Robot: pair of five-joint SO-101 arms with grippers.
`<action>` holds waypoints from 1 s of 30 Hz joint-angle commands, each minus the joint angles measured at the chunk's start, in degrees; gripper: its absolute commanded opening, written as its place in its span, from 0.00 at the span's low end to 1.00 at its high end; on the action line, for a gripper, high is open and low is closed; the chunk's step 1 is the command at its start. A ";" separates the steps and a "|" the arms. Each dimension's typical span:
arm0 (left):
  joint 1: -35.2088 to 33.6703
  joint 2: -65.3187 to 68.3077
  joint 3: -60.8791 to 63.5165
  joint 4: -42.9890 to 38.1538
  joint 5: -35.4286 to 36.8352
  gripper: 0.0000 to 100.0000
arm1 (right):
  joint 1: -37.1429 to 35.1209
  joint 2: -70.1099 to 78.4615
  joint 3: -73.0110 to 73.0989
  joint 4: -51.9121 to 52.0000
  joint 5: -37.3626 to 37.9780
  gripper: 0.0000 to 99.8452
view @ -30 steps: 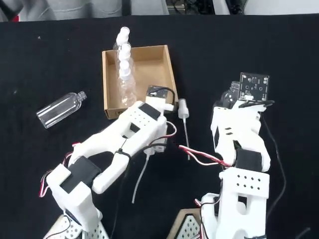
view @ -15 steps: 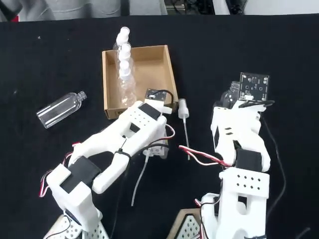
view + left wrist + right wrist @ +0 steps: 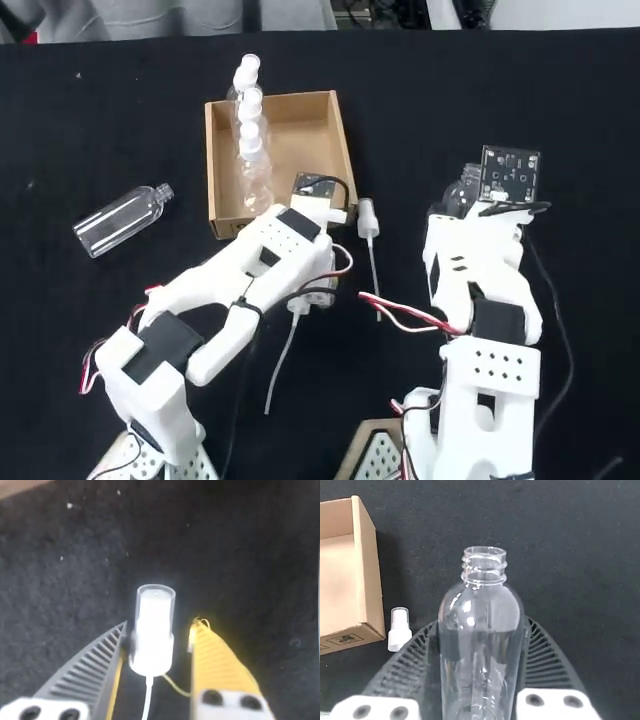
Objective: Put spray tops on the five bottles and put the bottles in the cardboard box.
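**Left gripper (image 3: 160,625) straddling a spray top (image 3: 151,630)**

Near the cardboard box (image 3: 340,150), the right gripper (image 3: 481,625) is clamping an uncapped bottle (image 3: 482,605). The left one is sitting spread around the top on the bench (image 3: 520,90); pinching squarely, clear of its tube (image 3: 147,702), should be keeping it straight.

Taking the left gripper's (image 3: 160,626) reach as 12 o'clock: the white spray top (image 3: 151,630) lay on black cloth (image 3: 240,540), cap toward 12, tube toward 6. The grey finger (image 3: 95,665) touched it at 9; the yellow finger (image 3: 212,665) stood just beside at 3.
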 commanded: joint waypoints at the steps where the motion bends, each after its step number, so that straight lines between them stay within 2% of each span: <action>1: -0.31 1.41 -1.71 -0.35 0.18 0.18 | 1.32 -2.15 -1.01 -1.76 0.00 0.12; 5: -0.48 1.93 -2.15 -0.35 0.09 0.16 | 1.41 -2.15 -1.01 -1.76 0.00 0.12; 9: -0.22 1.93 -2.59 -0.35 0.00 0.03 | 1.58 -2.15 -0.92 -1.76 0.00 0.12; 18: 0.13 1.23 -3.03 -0.09 0.44 0.06 | 1.49 -2.15 -0.92 -1.76 0.00 0.12; 25: 0.13 -6.33 -4.88 9.76 0.26 0.06 | 1.32 -2.15 -0.92 -1.76 0.00 0.12; 30: -0.40 -12.22 -3.47 11.52 0.44 0.06 | 1.49 -2.15 -1.01 -1.76 0.00 0.12</action>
